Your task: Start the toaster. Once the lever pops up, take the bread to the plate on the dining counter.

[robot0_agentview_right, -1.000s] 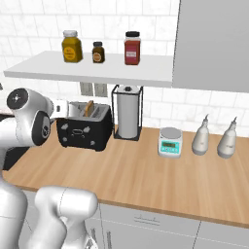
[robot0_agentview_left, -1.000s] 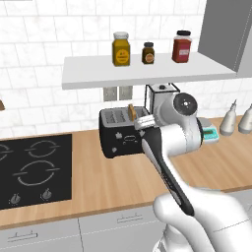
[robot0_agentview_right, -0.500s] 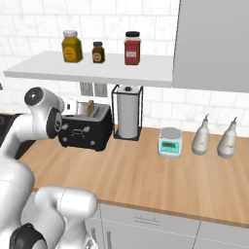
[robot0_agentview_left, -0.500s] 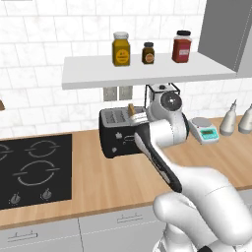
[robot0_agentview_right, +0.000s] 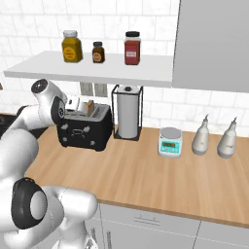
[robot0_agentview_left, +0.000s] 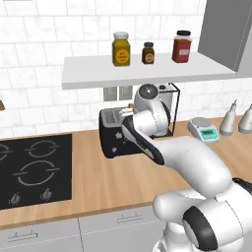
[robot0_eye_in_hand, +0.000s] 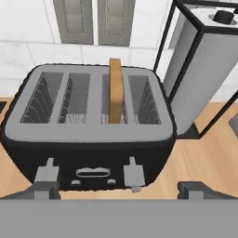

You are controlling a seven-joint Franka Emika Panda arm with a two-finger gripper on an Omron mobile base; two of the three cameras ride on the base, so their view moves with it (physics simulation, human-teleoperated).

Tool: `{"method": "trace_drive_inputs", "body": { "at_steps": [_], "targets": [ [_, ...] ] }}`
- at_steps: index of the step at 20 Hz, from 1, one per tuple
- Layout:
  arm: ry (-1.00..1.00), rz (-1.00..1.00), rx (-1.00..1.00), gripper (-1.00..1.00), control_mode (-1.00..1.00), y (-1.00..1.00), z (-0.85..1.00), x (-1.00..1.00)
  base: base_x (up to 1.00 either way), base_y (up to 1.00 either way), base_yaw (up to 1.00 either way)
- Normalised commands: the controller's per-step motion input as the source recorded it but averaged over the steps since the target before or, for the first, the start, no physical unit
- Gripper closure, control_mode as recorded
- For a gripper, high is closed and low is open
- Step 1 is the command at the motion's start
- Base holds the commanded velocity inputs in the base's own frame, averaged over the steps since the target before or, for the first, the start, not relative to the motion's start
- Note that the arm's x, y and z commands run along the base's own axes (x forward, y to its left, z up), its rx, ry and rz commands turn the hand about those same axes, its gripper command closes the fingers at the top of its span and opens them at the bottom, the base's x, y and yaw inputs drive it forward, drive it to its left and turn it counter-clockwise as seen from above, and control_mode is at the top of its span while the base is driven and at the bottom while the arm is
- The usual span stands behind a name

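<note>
A: Where is the pincer (robot0_eye_in_hand: 119, 188)?

B: Spread wide and holding nothing, poised just above the front of the toaster (robot0_eye_in_hand: 90, 135), which sits on the worktop (robot0_agentview_right: 146, 175) beside the paper towel stand (robot0_agentview_right: 127, 113)

A: So which step?

B: Starting it, I judge; next, press a lever (robot0_eye_in_hand: 47, 173) down. The bread (robot0_eye_in_hand: 115, 89) stands upright in the third slot, tan, poking out

The toaster (robot0_eye_in_hand: 88, 153) has a glossy black shell and matt grey top; the bread (robot0_eye_in_hand: 115, 90) looks rough tan; the tabletop (robot0_agentview_right: 160, 172) is smooth pale wood.
</note>
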Motion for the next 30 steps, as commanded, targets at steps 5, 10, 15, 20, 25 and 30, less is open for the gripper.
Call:
{"method": "trace_drive_inputs", "body": {
  "at_steps": [5, 10, 15, 20, 25, 30],
  "targets": [
    [0.00, 0.00, 0.00, -1.00, -1.00, 0.00, -0.31, 0.40, 0.00, 0.00, 0.00],
    [-0.01, 0.00, 0.00, -1.00, -1.00, 0.00, -0.43, 0.28, 0.00, 0.00, 0.00],
    [-0.01, 0.00, 0.00, -1.00, -1.00, -0.05, -0.22, 0.37, 0.00, 0.00, 0.00],
    [0.00, 0.00, 0.00, -1.00, -1.00, -0.08, -0.12, 0.30, 0.00, 0.00, 0.00],
    [-0.01, 0.00, 0.00, -1.00, -1.00, -0.01, -0.12, 0.37, 0.00, 0.00, 0.00],
    [-0.08, 0.00, 0.00, -1.00, -1.00, 0.00, -0.13, 0.28, 0.00, 0.00, 0.00]
  ]
}}
